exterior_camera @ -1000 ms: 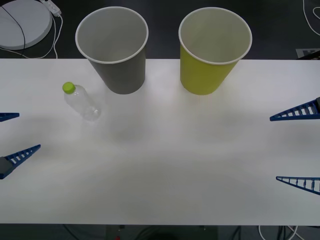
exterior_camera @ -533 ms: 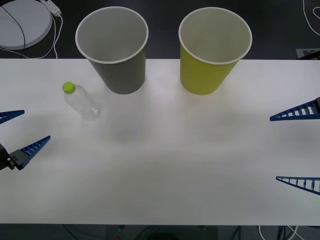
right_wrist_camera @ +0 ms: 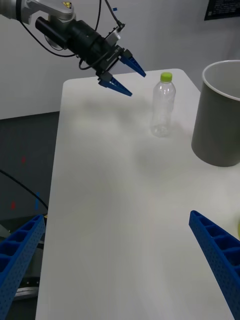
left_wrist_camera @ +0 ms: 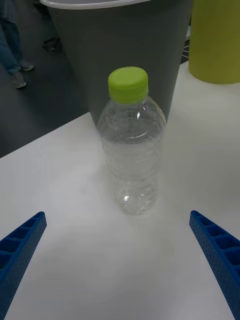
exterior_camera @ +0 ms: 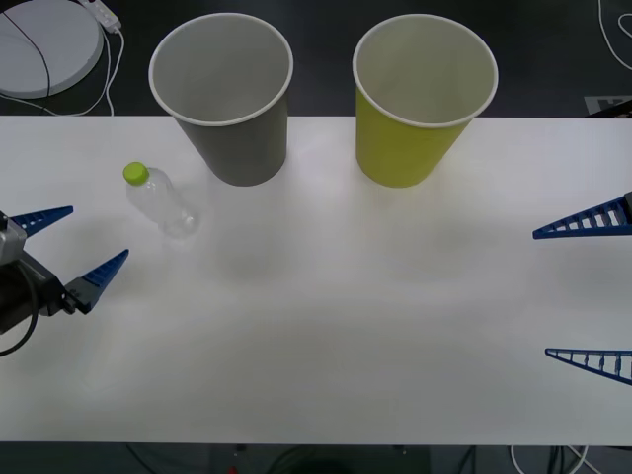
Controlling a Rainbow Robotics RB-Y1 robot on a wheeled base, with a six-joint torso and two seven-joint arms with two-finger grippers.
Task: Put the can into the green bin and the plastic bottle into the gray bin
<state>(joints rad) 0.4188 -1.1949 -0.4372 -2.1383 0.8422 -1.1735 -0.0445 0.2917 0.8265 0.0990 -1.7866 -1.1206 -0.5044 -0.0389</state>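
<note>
One plastic bottle [exterior_camera: 161, 202] stands upright on the bench [exterior_camera: 336, 326] just left of the gray bin [exterior_camera: 225, 95] (one of two bins, the green bin [exterior_camera: 420, 99] beside it), and our left pincer [exterior_camera: 67, 247], wide open and empty, must advance to straddle it, we judge, while the right pincer [exterior_camera: 588, 291] waits open.

even, bright overhead light washes the white table [exterior_camera: 326, 326] nearly to glare, strongest at its centre. shadows are soft and faint: a pale smudge under the bottle [exterior_camera: 163, 202] toward 5 o'clock, dim patches before the gray bin [exterior_camera: 225, 94] and green bin [exterior_camera: 423, 94]. the floor beyond stays dark. in the left wrist view the bottle [left_wrist_camera: 131, 150] is sharp, with highlights on its plastic, while the background softens.
</note>
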